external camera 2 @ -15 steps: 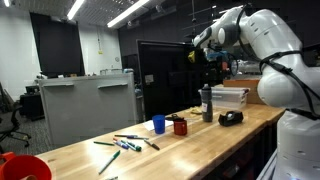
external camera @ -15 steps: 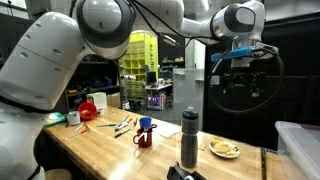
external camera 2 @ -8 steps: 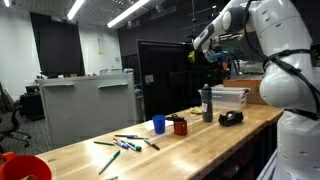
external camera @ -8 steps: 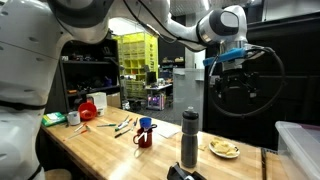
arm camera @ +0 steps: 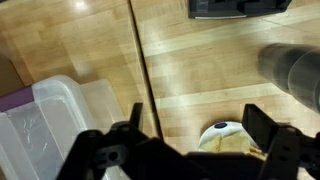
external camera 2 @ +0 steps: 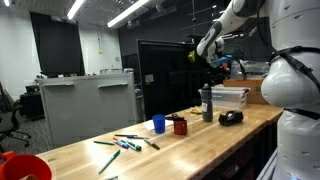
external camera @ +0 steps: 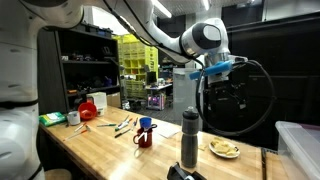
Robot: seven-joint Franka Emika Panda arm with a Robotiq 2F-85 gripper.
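Claw (external camera: 228,98): held wide, with nothing gripped, and hung high above the table (external camera: 105,152).
Plate (arm camera: 224,137): laid on the table well below the claw; in the wrist view it is framed low between the two fingers.
Bottle (external camera: 190,134): stood upright near the plate; in the wrist view it is blurred.
Bin (external camera: 300,140): set beyond the plate, so the plate lies between bottle and bin.

Arm (external camera: 150,28) reaches high, claw (external camera: 226,97) wide open, pointing down.
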